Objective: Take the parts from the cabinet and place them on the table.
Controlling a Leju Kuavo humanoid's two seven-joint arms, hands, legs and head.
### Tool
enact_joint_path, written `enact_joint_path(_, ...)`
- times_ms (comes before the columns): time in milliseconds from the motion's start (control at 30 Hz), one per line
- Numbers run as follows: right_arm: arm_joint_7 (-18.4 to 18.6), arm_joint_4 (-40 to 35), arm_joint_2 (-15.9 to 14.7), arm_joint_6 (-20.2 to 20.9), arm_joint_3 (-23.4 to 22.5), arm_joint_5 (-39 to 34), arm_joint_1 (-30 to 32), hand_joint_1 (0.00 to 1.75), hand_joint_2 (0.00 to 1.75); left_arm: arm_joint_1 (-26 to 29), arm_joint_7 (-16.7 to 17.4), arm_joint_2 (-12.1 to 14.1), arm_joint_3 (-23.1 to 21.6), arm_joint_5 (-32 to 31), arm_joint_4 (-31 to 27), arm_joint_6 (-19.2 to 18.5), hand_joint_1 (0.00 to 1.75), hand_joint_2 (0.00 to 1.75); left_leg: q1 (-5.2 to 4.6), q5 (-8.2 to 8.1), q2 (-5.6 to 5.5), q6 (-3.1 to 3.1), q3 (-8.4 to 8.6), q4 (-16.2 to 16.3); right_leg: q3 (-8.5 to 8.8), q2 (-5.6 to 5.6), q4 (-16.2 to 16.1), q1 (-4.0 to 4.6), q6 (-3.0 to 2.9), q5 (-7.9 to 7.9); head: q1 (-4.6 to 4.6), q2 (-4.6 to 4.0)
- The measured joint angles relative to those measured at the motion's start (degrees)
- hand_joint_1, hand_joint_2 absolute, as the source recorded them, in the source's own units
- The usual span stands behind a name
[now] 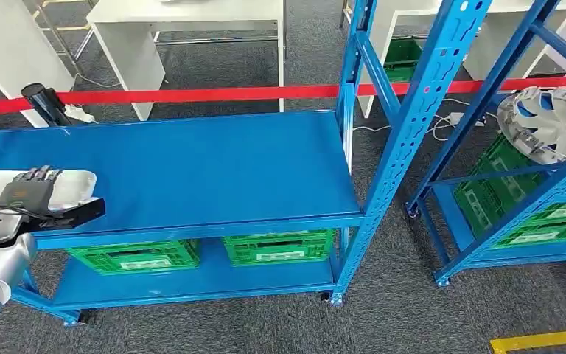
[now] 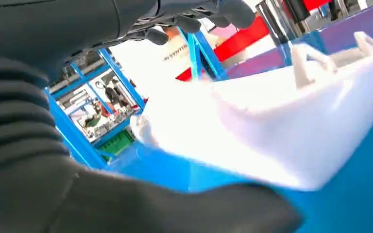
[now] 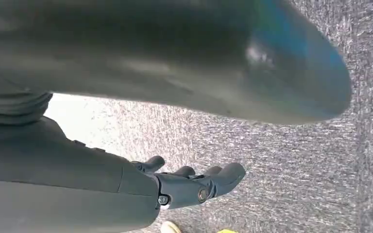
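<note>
Left hand [image 1: 26, 193] is over the white part [image 1: 66, 186], fingers not closed on it, at the blue shelf's [image 1: 191, 169] near-left edge. My right hand [image 3: 194, 187] hangs over grey carpet [image 3: 291, 165], fingers apart, holding nothing.

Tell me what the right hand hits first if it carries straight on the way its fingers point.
Probably the grey carpet: the right hand hangs empty, and nothing else shows ahead of its fingertips, though depth is unclear.
</note>
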Motion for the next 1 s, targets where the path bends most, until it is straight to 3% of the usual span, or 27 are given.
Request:
enact_joint_path(67,0.00,0.00,0.00,-0.02,-0.02,0.00,-0.01,0.00,0.00,0.13,0.46,0.09,-0.35,0.00,0.00,0.72,0.00,1.75,0.00,0.00,0.00,0.00,0.00,0.00,-0.01,0.01,0.00,0.00,0.00,0.00,0.00,0.00)
enact_joint_path(200,-0.07,0.00,0.00,-0.07,-0.02,0.31,-0.09,0.00,0.00,0.31,3.06,0.07,-2.38,0.00,0.00,5.66,0.00,1.75,-0.01,0.00,0.01,0.00,0.01,0.00,-0.01,0.01,0.00,0.00,0.01,0.00,0.00,0.00)
enact_joint_path(400,-0.07,0.00,0.00,-0.07,-0.02,0.74,-0.13,0.00,0.00,1.68,4.33,-0.18,-3.71,0.04,0.00,7.93,0.00,1.75,-0.03,0.00,0.01,0.00,0.01,0.00,-0.01,0.01,-0.01,0.00,0.01,0.00,0.00,0.00)
enact_joint_path(433,-0.09,0.00,0.00,-0.07,-0.02,0.77,-0.13,0.00,0.00,1.99,4.26,-0.20,-3.76,0.07,0.02,7.98,0.33,1.75,-0.02,0.00,0.01,0.00,0.01,0.00,-0.01,0.01,-0.01,0.00,0.01,0.00,0.00,0.00)
enact_joint_path(467,-0.13,0.00,0.02,-0.07,-0.02,0.79,-0.12,0.00,0.00,2.35,4.04,-0.24,-3.76,0.09,0.02,7.91,1.75,1.75,-0.02,0.00,0.01,0.00,0.01,0.00,-0.02,0.02,-0.01,-0.01,0.01,0.00,0.00,0.00)
enact_joint_path(1000,-0.24,0.00,0.02,-0.17,-0.44,0.00,-0.13,0.00,0.00,2.96,4.35,-3.17,-4.35,0.00,0.00,4.57,1.75,1.75,-0.02,0.00,0.01,0.00,0.03,0.01,-0.01,0.01,-0.01,-0.01,0.02,0.00,0.00,0.00)
